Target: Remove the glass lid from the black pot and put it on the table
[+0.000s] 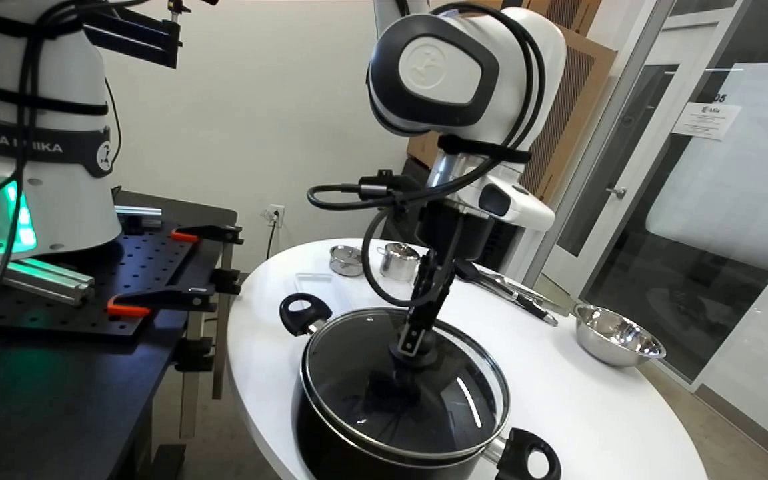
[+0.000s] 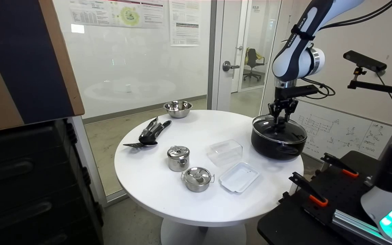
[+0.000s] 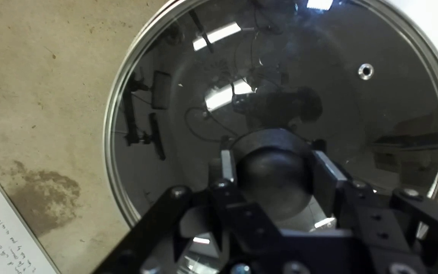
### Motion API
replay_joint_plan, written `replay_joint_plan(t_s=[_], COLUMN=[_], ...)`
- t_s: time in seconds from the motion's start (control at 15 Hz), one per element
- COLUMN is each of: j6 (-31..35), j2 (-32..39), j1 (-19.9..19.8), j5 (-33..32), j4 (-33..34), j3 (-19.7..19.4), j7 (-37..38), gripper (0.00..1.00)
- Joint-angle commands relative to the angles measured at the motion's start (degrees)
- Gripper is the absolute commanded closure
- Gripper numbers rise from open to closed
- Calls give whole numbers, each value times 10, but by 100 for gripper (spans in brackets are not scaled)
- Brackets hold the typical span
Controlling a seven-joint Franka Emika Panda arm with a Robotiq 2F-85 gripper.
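The black pot (image 1: 321,437) stands near the edge of the white table (image 1: 577,413); the pot (image 2: 271,149) and table (image 2: 145,177) show in both exterior views. The glass lid (image 1: 447,413) is just above the pot's rim, also in an exterior view (image 2: 293,133). In the wrist view the lid (image 3: 337,76) fills most of the picture, with a small metal vent. My gripper (image 3: 274,165) points straight down, with one finger on each side of the lid's dark knob. Both pads look pressed against it. The gripper also shows in both exterior views (image 1: 412,347) (image 2: 281,120).
Two small steel pots (image 2: 178,159) (image 2: 197,179), a clear plastic box (image 2: 228,151) and a white tray (image 2: 239,177) stand near the pot. Black utensils (image 2: 151,132) and a steel bowl (image 2: 178,109) are farther off. The robot's dark bench (image 1: 44,380) adjoins the table.
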Motion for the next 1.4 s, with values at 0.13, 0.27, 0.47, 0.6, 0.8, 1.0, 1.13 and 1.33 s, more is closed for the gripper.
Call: replay_joint_plan(t_s=[0.13,0.27,0.47,0.6,0.8,1.0,1.13,1.33], j6=[-25,-41,-73,-97,-133,-174,-146,-155], j2=[-97,-103,-89,-68,-31,8,-11,8], j1=[8,17,36,51,74,97,92,96], j5=[20,14,3,1,-2,-17,-4,-4], j4=[-31,-16,26,67,144,226,181,208], j3=[10,16,28,38,50,51,53,53], j7=[-46,-36,-9,9,45,80,62,66], gripper=[75,75,75,75,75,75,50,50])
